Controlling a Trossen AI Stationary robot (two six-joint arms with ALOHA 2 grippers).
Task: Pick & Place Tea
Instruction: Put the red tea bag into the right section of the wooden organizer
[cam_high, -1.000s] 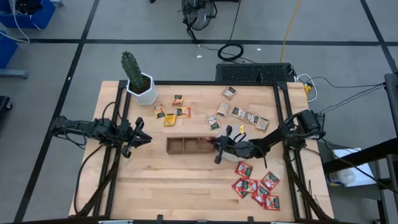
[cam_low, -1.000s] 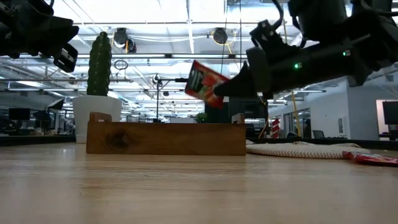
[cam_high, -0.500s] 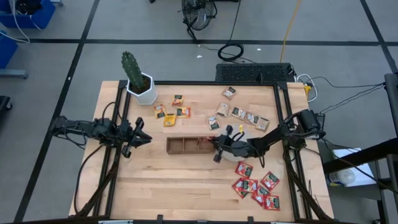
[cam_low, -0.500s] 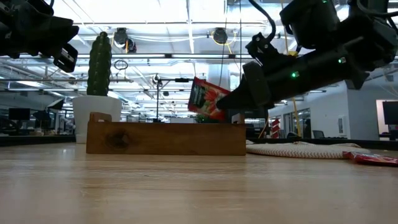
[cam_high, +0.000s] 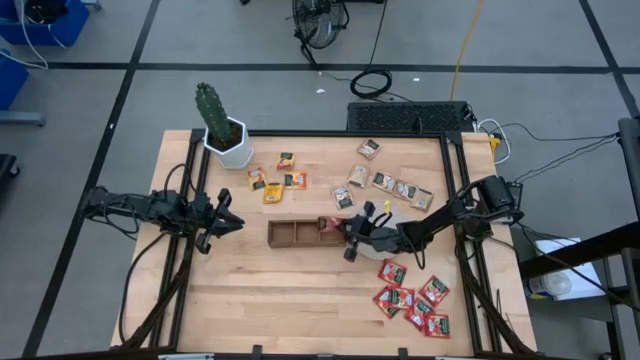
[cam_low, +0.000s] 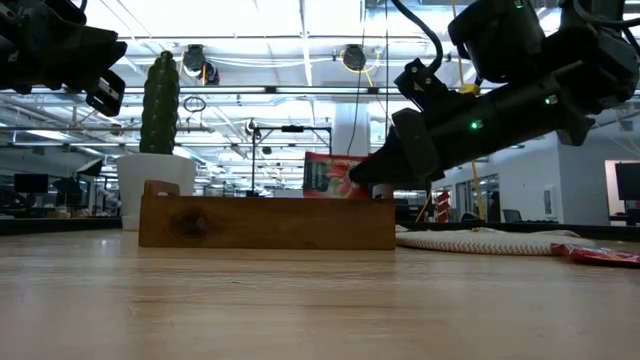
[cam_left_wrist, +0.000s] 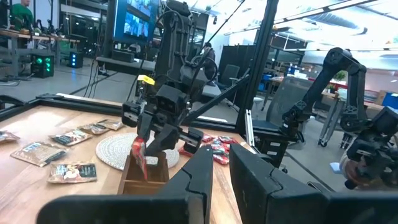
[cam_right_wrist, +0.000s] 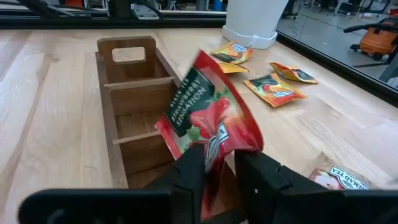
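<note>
I'm releasing the red sachet (cam_right_wrist: 208, 121) upright from the right pincer (cam_right_wrist: 214, 171), fingers opening around its lower edge, over the tray's (cam_high: 290, 234) near-end compartment so it drops in cleanly, while the left pincer (cam_high: 222, 222) is waiting, nearly clenched, at the bench's left edge.

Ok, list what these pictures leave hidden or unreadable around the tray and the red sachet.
- Low view: the wooden tray's front wall hides its compartments and the red sachet's lower edge.
- Right wrist view: the right gripper's fingers cover the sachet's bottom and the nearest compartment.
- High view: sachet print too small to read.
</note>
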